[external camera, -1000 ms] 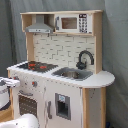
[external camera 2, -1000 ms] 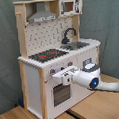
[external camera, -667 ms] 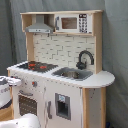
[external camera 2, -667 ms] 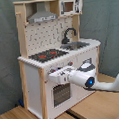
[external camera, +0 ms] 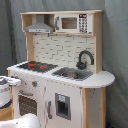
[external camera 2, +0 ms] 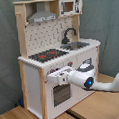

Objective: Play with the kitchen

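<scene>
Pressed up against the front of the kitchen [external camera 2: 55, 50], the end effector [external camera 2: 55, 77] sits at the left knob, above the oven door [external camera 2: 61, 93], in the second exterior view; whether its fingers are parted or closed on the knob I cannot tell. In the first exterior view only the white bulk of the arm [external camera: 5, 90] shows at the picture's left edge, level with the oven.

Just above the end effector runs the counter with the black-red hob [external camera 2: 47, 55]; farther along it, toward the arm's wrist, are the sink [external camera 2: 77, 44] and black tap [external camera 2: 69, 34]. High above hang the grey hood [external camera 2: 41, 16] and a small microwave [external camera 2: 69, 5].

As a judgement, play has only just reached its first contact: the oven door looks shut, the lower cupboard door [external camera: 63, 106] is closed, and the other knobs and the tap look untouched, so opening and exploring remain.

The kitchen stands upright on the wooden floor [external camera 2: 18, 116], long axis vertical, its front facing the arm.
</scene>
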`<state>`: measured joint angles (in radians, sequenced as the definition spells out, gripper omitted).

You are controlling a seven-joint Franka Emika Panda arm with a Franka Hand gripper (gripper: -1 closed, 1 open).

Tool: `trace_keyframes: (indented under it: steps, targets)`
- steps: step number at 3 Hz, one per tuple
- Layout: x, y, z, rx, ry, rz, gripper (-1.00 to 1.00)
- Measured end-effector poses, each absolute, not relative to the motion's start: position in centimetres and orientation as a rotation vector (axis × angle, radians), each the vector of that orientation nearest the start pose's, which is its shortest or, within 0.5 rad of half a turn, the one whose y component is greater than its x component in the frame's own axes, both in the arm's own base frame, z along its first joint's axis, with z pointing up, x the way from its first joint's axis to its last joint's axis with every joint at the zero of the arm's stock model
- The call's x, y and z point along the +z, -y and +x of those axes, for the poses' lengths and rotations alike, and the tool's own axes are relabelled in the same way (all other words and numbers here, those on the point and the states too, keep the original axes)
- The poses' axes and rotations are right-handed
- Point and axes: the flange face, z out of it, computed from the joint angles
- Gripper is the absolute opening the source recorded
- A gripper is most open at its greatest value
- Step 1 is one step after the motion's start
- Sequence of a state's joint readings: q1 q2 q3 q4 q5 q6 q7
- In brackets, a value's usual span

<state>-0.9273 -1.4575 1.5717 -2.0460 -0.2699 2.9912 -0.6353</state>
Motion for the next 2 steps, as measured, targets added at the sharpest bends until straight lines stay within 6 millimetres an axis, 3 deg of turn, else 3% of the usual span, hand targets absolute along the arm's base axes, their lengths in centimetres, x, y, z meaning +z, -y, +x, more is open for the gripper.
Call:
trace_keyframes:
  steps: [2]
  targets:
    - [33.92, -53.71, 34.6, 0.782, -1.474, 0.777, -1.0]
